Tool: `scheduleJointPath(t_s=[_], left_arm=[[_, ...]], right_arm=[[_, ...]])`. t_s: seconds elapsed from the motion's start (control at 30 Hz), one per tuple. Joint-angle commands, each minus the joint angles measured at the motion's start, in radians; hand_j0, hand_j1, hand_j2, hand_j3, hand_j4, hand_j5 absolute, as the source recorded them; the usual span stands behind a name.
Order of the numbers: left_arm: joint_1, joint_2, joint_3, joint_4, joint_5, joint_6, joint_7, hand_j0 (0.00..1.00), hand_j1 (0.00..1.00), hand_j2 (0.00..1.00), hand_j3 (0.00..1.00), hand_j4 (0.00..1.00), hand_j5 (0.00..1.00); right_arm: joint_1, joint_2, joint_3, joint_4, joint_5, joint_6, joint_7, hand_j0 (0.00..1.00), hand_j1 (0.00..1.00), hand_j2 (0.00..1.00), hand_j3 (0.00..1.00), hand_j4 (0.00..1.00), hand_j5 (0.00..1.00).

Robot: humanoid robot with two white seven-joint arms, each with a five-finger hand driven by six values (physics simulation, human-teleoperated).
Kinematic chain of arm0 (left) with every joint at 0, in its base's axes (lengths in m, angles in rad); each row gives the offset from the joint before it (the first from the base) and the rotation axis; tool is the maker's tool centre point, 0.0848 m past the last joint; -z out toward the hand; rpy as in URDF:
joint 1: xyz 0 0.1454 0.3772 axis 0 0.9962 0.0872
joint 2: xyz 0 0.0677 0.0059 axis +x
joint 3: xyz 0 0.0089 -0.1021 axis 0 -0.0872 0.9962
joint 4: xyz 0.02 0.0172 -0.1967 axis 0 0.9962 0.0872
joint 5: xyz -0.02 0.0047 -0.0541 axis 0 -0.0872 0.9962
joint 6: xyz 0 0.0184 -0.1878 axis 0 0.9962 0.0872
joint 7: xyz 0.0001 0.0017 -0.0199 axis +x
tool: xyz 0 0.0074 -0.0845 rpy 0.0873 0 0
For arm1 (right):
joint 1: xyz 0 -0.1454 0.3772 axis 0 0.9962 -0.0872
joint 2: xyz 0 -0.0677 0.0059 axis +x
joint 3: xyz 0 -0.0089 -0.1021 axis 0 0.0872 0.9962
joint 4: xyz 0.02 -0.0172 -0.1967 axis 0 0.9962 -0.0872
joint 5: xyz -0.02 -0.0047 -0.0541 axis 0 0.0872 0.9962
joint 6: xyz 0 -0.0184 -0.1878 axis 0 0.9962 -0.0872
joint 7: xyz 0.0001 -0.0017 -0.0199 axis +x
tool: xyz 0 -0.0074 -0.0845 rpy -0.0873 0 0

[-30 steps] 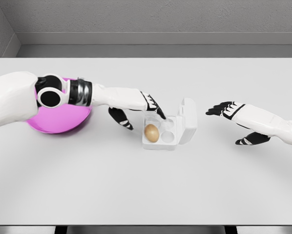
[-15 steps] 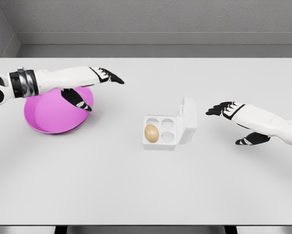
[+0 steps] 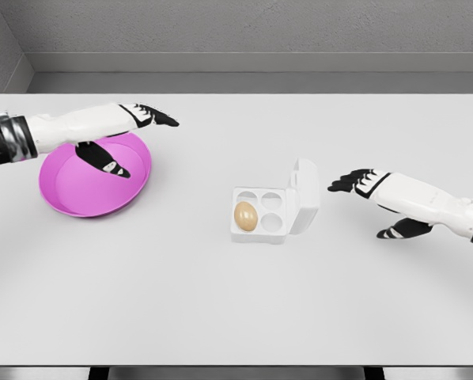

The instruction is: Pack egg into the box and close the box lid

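The left hand (image 3: 130,131) has drawn back a little further toward the table's left edge than half a second ago, and a second ago it was at the box; now it hovers over the far rim of the pink bowl (image 3: 66,190), fingers stretched out flat and loose, thumb hanging down, holding nothing. The right hand (image 3: 371,194) has crept slightly nearer the box since then, and sits a touch lower; it too is wide and empty, fingers extended toward the lid, thumb dropped, still apart from it.

Between the two hands, near the middle of the white table (image 3: 236,301), stands the one white box (image 3: 270,215), unmoved. Its lid (image 3: 304,195) stands open, raised upright along the right side. The tray shows four round cups. One brown egg (image 3: 245,214) sits in the near-left cup; the other three hold nothing.

Count: two hands, one bowl, one box, one egg.
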Motion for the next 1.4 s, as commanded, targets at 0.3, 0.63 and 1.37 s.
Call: scheduleJointPath(t_s=[0.3,0.63,1.37], left_arm=[[0.011,0.044,0.044,-0.005,0.004,0.001,-0.026,1.00,1.00,1.00,1.00,1.00,1.00],[0.011,0.044,0.043,0.001,0.001,0.001,-0.039,1.00,1.00,1.00,1.00,1.00,1.00],[0.018,0.047,0.044,0.007,0.006,0.001,-0.040,1.00,1.00,1.00,1.00,1.00,1.00]], right_arm=[[0.000,-0.007,0.023,-0.020,-0.007,0.003,0.000,1.00,1.00,1.00,1.00,1.00,1.00],[0.000,-0.007,0.037,-0.028,-0.007,0.003,0.000,1.00,1.00,1.00,1.00,1.00,1.00],[-0.035,0.000,0.090,-0.044,-0.015,0.003,0.000,1.00,1.00,1.00,1.00,1.00,1.00]])
